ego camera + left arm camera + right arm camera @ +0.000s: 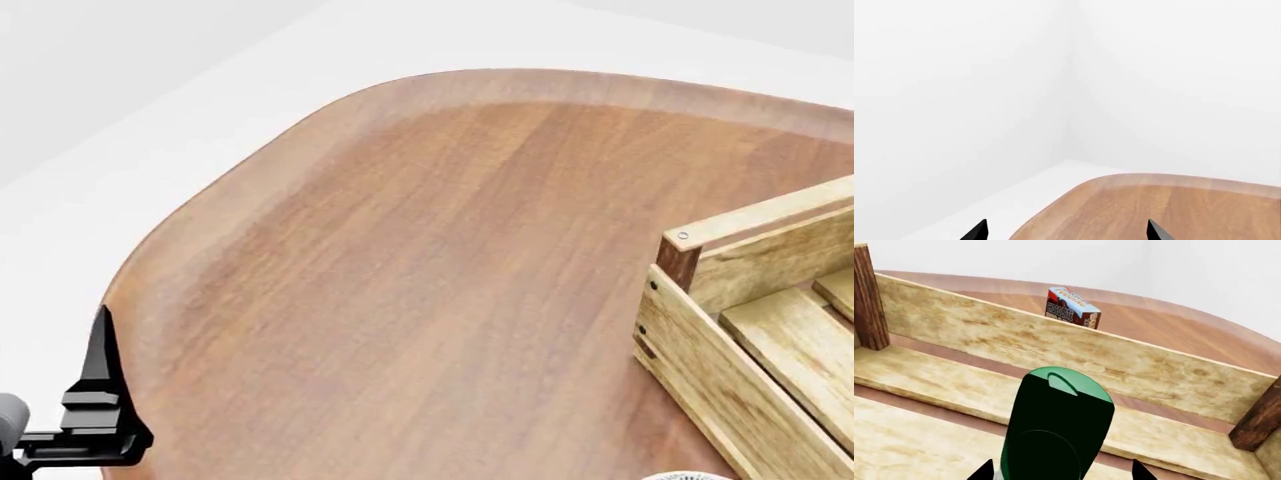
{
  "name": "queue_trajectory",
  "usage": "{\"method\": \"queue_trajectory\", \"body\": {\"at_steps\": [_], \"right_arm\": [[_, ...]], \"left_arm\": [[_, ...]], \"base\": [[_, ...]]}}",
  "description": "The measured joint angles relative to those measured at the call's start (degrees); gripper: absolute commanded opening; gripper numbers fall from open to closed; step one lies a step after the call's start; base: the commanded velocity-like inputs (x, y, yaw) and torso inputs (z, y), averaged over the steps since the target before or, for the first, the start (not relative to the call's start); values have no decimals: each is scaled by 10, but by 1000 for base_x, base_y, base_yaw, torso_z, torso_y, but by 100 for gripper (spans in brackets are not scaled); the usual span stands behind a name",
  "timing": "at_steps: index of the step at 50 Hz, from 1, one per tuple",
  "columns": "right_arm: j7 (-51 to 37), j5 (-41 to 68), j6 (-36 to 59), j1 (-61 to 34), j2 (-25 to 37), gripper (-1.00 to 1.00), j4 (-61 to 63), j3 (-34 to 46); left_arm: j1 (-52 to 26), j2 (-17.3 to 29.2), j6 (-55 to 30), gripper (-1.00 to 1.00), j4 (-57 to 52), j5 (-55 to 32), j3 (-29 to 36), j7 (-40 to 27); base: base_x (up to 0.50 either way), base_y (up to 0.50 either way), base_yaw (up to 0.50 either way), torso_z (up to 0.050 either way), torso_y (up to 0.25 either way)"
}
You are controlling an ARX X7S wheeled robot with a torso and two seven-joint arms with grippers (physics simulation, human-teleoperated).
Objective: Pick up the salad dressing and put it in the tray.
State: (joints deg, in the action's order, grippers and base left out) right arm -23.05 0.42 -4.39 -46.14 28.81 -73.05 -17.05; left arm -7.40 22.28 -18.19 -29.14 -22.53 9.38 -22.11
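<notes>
In the right wrist view the salad dressing (1057,425) fills the space between my right gripper's (1062,472) fingertips. Only its wide dark green cap shows, with a sliver of pale body beside one fingertip. The gripper holds it just over the tray's slatted light-wood floor (934,380), inside the tray's far wall (1074,357), between two dark brown corner posts. One corner of the tray (747,300) shows at the right of the head view. My left gripper (1067,231) is open and empty over the table's edge, and sits low at the left of the head view (96,415).
An upright blue-and-brown carton box (1073,307) stands on the wooden table beyond the tray's far wall. The rounded wooden table (400,250) stands on a white floor, with white walls behind. A sliver of a white bowl's rim (683,476) shows in front of the tray.
</notes>
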Motion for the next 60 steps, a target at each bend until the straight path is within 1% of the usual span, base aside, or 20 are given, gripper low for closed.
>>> {"method": "queue_trajectory", "body": {"at_steps": [10,13,25,32,44,60], "right_arm": [[10,-5,-1,3,-1,100,1,0],[23,1,17,13,-4,100,26,-4],[68,51,179,105,-26,100,280,-37],[87,75,246,143,-36,100,403,-45],[105,106,336,196,-45,100,592,-52],[87,109,403,266,-45,100,851,-59]], "left_arm": [[-1,2,0,100,-1,-1,0,-1],[-1,2,0,100,-1,-2,1,-2],[1,3,3,100,-3,-2,1,-3],[3,4,4,100,-3,-3,1,-4],[4,6,6,100,-5,-5,1,-6],[6,8,13,100,-10,-12,-5,-7]], "base": [[0,0,0,0,0],[0,0,0,0,0],[0,0,0,0,0],[0,0,0,0,0],[0,0,0,0,0],[0,0,0,0,0]]}}
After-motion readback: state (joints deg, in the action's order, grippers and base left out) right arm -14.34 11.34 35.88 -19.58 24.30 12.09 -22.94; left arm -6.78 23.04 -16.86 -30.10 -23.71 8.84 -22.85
